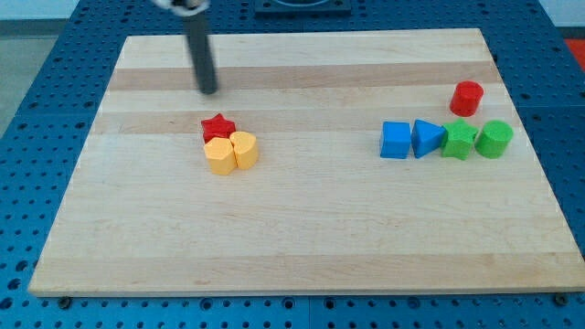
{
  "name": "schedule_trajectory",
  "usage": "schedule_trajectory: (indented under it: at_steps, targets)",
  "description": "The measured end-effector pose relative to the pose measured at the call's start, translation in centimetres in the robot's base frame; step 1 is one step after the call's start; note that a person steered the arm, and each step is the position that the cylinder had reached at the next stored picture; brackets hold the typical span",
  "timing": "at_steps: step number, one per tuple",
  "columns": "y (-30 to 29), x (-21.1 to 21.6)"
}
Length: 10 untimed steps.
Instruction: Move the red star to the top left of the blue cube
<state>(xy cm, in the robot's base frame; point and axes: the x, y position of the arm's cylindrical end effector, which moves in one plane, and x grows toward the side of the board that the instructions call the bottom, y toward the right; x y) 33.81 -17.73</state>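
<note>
The red star (218,126) lies left of the board's middle, touching the top of a yellow hexagon block (220,156). The blue cube (396,140) sits far to the view's right, at the left end of a row of blocks. My tip (209,91) is above the red star, a short gap away, slightly to its left. The rod rises from it toward the view's top.
A yellow heart-like block (244,149) touches the hexagon's right side. Right of the blue cube are a blue triangle (427,138), a green star (459,141) and a green cylinder (494,138). A red cylinder (467,97) stands above them. The wooden board (292,247) lies on a blue pegboard.
</note>
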Motion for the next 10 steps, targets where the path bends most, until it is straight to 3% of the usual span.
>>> schedule_trajectory:
  at_steps: [1, 2, 7, 9, 10]
  targets:
    - [-3.4, 6.8]
    - [-0.9, 10.6]
    - [17.3, 0.6]
    - [17.0, 0.6]
    - [22.1, 0.6]
